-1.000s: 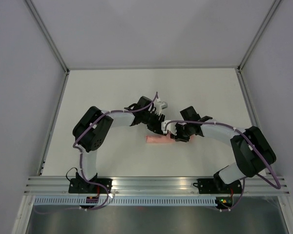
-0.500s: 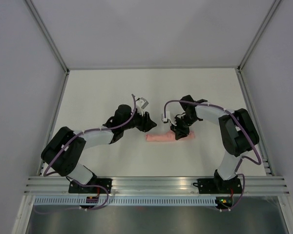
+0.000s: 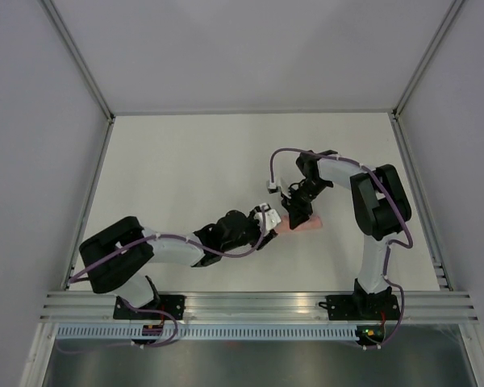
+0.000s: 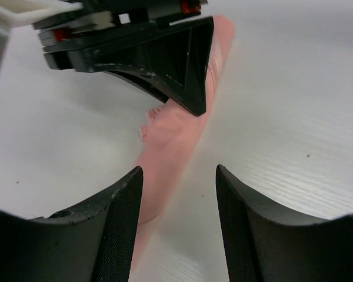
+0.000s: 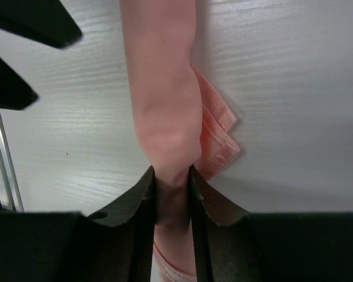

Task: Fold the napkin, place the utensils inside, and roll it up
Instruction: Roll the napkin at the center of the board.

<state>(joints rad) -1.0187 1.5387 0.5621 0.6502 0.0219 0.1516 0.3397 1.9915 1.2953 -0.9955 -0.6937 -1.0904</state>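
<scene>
The napkin point(image 3: 309, 225) lies on the table as a tight pink roll. My right gripper point(image 3: 294, 212) is shut on it. In the right wrist view the jaws point(image 5: 172, 182) pinch the roll point(image 5: 165, 88) near one end, and a hemmed corner point(image 5: 221, 136) sticks out beside it. My left gripper point(image 3: 267, 221) is open at the roll's left end. In the left wrist view point(image 4: 179, 229) the roll point(image 4: 173, 132) runs away from between the fingers, close to the left finger, with the right gripper point(image 4: 165, 53) clamped on it farther along. The utensils are hidden.
White table point(image 3: 185, 161) with grey walls on three sides and an aluminium rail point(image 3: 258, 305) along the near edge. The left arm stretches low across the table's near part point(image 3: 177, 246). The left gripper's fingers point(image 5: 23, 35) show at the upper left of the right wrist view.
The left arm has swung from behind the roll down to the near side, turning and raising its open gripper at the roll's left end. The right gripper stays on the roll.
</scene>
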